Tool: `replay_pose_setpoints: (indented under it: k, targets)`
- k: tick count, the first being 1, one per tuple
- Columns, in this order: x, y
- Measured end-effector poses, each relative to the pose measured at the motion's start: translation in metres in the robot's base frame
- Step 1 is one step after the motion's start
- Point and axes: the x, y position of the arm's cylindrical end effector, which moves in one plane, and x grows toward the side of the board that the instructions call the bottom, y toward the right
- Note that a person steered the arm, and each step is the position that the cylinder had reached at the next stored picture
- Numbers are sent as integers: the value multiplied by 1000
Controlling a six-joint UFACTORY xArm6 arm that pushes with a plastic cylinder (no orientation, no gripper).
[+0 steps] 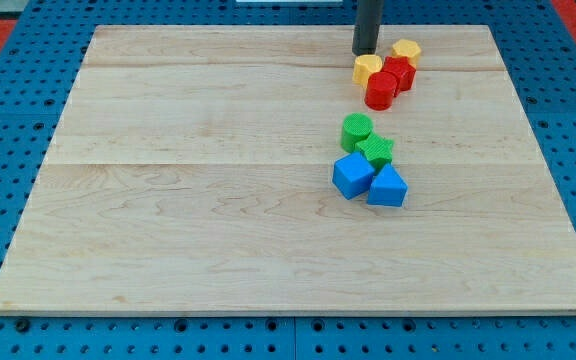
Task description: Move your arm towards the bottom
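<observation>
Blue pegboard with rows of small holes surrounds a pale wooden board [218, 200], which fills most of the camera view. At the top corners of the view a bit of red surface shows.

The arm ends in a dark rod, and the tip [366, 53] stands on the board near the view's top edge, a little right of the middle. No gripper exists on this rig, so nothing can be said about jaws being apart or together; the rod holds nothing.

Just beside the tip, toward the view's lower right, lies a tight group of four blocks: a yellow block [367, 68] nearly touching the tip, a second yellow block [405, 49] to the right, a red block [399, 72] between them, and a red cylinder [380, 92] below. Further toward the bottom, apart from this group, lie a green cylinder [356, 130], a green block [375, 151] that looks like a star, a blue block [353, 175] and a blue block with a sloped top [387, 186], all touching or nearly so.

The task concerns only the arm. The bottom of the view lies straight below the tip, and the near yellow block sits almost in this path, so a straight move down would probably push it.

No brand, label or writing can be read.
</observation>
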Motion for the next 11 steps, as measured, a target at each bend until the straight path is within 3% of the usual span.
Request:
replay_pose_setpoints:
  k: [2,4,6,7,9,11]
  targets:
    - [-10,-21]
    - [22,-82]
    - [130,-88]
    - [160,-96]
    - [178,-105]
    - [271,-94]
